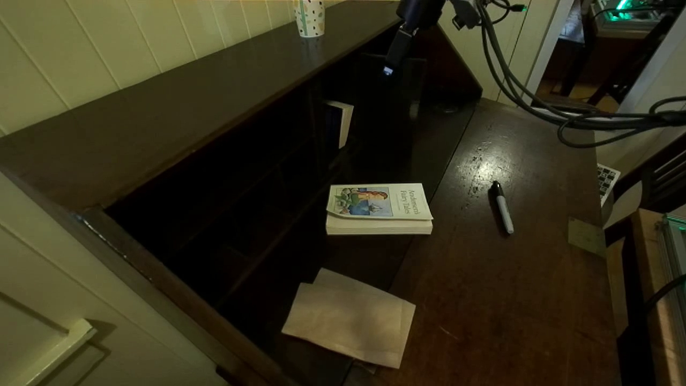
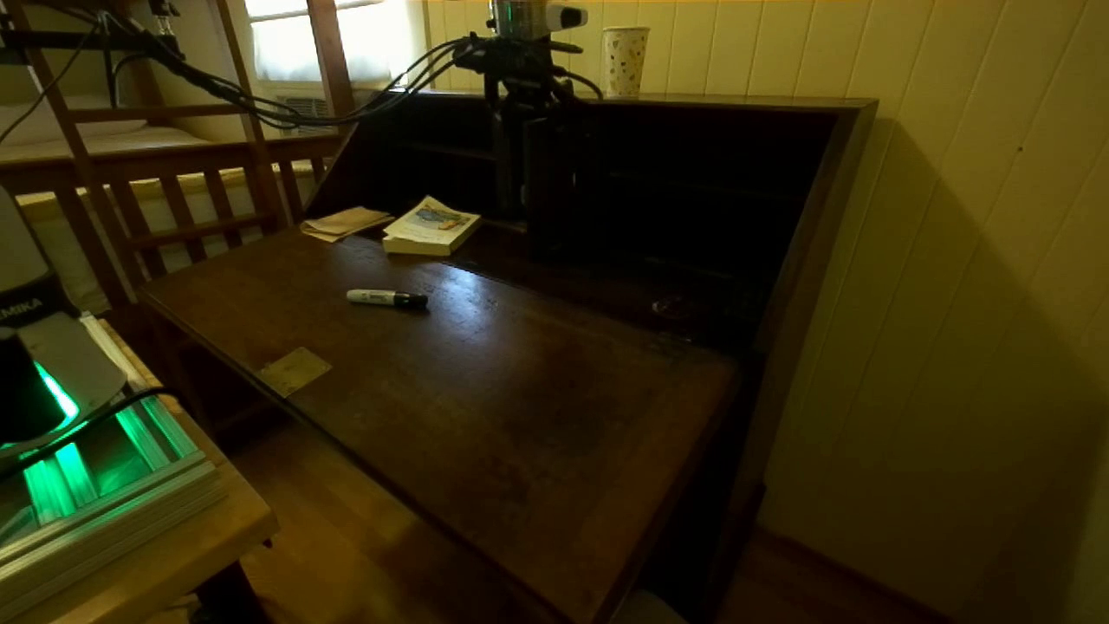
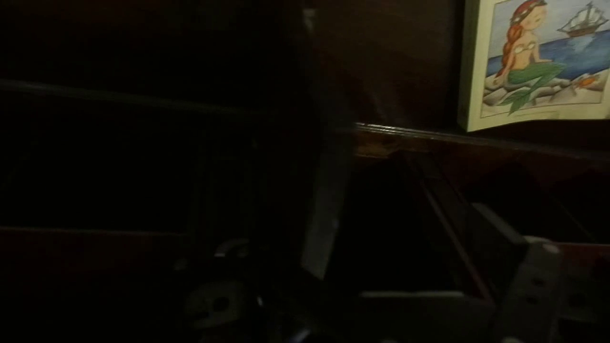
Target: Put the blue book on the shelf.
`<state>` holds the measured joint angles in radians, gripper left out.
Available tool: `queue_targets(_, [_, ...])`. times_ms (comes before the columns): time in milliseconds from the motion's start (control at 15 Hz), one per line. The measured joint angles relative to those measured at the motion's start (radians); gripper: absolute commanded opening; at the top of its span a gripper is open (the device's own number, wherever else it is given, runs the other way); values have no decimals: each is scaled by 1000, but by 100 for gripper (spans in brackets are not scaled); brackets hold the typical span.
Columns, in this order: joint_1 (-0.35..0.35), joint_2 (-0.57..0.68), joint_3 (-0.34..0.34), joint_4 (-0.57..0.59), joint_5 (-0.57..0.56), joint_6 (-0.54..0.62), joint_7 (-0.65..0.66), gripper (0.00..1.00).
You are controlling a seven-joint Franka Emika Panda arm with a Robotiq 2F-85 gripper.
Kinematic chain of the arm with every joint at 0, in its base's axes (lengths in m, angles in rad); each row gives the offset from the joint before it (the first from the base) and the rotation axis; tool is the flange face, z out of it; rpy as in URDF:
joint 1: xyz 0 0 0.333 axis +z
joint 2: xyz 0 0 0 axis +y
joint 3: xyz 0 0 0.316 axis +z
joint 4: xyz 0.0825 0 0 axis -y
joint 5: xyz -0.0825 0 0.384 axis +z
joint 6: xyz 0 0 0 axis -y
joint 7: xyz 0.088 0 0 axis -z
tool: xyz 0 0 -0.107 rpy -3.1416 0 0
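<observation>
The hand [image 3: 367,243] is released; ease it from the shelf's [image 1: 225,88] front edge without nudging the blue book [image 1: 344,125].

Robot wrist [image 2: 520,19] above a downward-pointing hand [image 3: 376,243], its two fingers [image 3: 529,286] wide apart.

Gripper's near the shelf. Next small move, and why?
I'd probably ease the gripper away without brushing the blue book: its jaws stand wide apart, seemingly holding nothing, and the book already appears to stand inside the shelf, pale page edges facing out.
</observation>
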<state>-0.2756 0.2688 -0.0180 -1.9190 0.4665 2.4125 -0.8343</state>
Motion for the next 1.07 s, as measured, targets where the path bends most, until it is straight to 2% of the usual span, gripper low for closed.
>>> queue_targets(333, [35,8,26,5,4,-29,0,100])
queue_targets(1067, [50,108,111,93,7,-3,-59,100])
